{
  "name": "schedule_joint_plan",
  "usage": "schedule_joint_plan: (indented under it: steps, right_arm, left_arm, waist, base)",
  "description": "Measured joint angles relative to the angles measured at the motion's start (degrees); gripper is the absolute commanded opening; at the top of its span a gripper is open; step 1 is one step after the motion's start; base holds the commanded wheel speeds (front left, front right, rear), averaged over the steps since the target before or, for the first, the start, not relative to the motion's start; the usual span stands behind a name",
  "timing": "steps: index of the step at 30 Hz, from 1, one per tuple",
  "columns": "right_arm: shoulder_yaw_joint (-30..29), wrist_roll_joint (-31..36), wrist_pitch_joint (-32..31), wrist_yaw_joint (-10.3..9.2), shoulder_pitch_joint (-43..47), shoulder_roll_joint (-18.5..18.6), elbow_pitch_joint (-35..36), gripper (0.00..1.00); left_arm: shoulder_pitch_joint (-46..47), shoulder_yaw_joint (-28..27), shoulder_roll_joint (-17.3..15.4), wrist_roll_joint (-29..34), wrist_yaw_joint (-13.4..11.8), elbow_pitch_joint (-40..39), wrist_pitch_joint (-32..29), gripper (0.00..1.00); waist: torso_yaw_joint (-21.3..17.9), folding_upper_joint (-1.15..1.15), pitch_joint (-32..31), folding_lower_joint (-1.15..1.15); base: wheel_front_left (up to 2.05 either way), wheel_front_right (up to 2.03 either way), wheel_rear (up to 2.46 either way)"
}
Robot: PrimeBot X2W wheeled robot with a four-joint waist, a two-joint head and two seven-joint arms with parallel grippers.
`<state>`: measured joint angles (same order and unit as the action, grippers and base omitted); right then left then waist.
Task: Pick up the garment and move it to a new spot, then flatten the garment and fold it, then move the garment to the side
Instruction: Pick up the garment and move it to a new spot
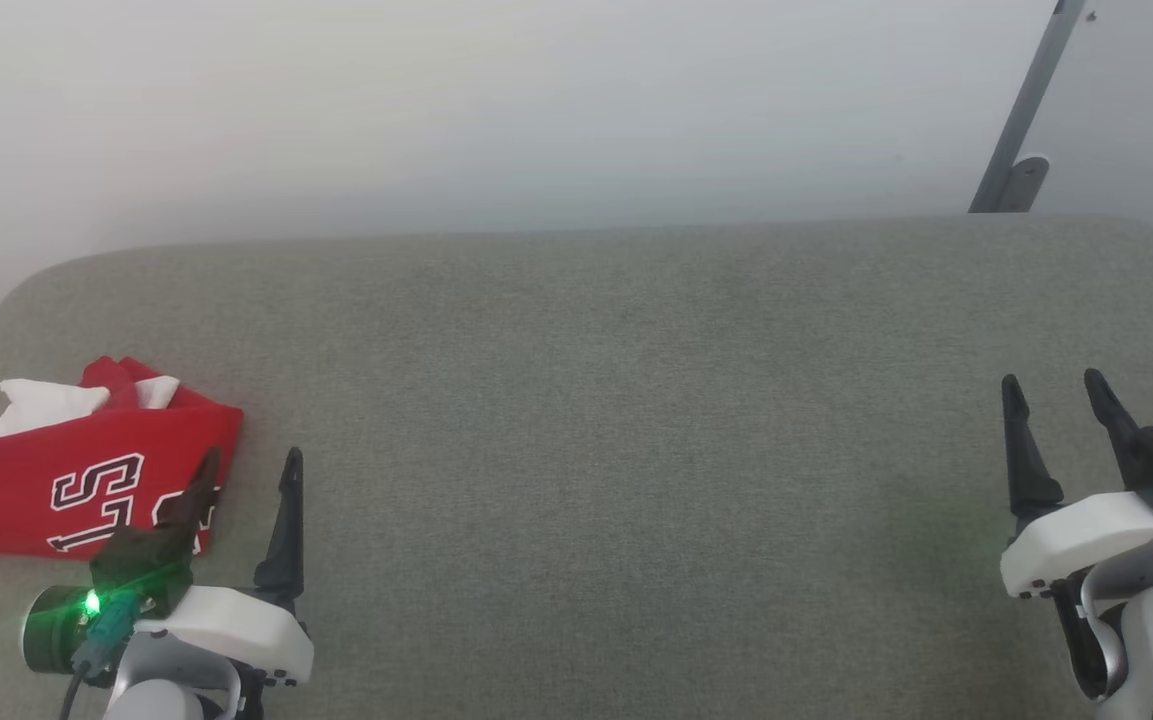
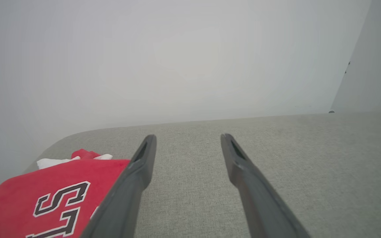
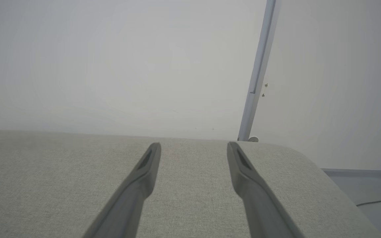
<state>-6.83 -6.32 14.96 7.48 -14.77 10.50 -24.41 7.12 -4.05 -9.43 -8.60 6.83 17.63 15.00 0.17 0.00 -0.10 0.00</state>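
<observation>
The garment (image 1: 86, 470), a bright red jersey with dark white-outlined letters and white lining showing at its far edge, lies folded near the left end of the grey fabric surface (image 1: 616, 420). My left gripper (image 1: 248, 462) stands open just to its right, one finger over the jersey's right edge, nothing between the fingers. In the left wrist view the garment (image 2: 55, 191) sits left of my left gripper (image 2: 187, 138). At the lower right, far from the jersey, my right gripper (image 1: 1051, 385) is open and empty; the right wrist view shows my right gripper (image 3: 193, 146) over bare fabric.
The padded surface has rounded far corners and ends at a pale wall. A grey metal post (image 1: 1021, 130) rises behind its far right corner. Past the right edge lies floor with a thin cable (image 3: 378, 200).
</observation>
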Motion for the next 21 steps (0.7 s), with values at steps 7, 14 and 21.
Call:
schedule_joint_plan:
  steps: [7,14,21]
  right_arm:
    - [1.05,-2.22,0.01,0.0,0.09,0.42,0.01,1.0]
    - [5.05,-5.47,0.01,0.0,0.19,0.05,-0.2,1.0]
    - [8.4,-7.33,0.01,0.0,-1.4,-0.23,-0.81,1.0]
  left_arm:
    - [0.99,-0.15,0.69,-0.07,0.25,1.16,0.0,1.0]
    - [1.79,-1.62,1.31,-0.49,0.38,2.47,0.0,1.0]
    - [2.19,-2.83,2.63,-0.21,0.48,2.82,0.03,1.0]
  waist:
    - [2.56,0.0,0.11,0.0]
    - [8.12,0.0,0.39,0.0]
    - [15.49,0.0,1.12,0.0]
  base:
    - [0.0,0.0,0.0]
    - [0.0,0.0,0.0]
    - [0.0,0.0,0.0]
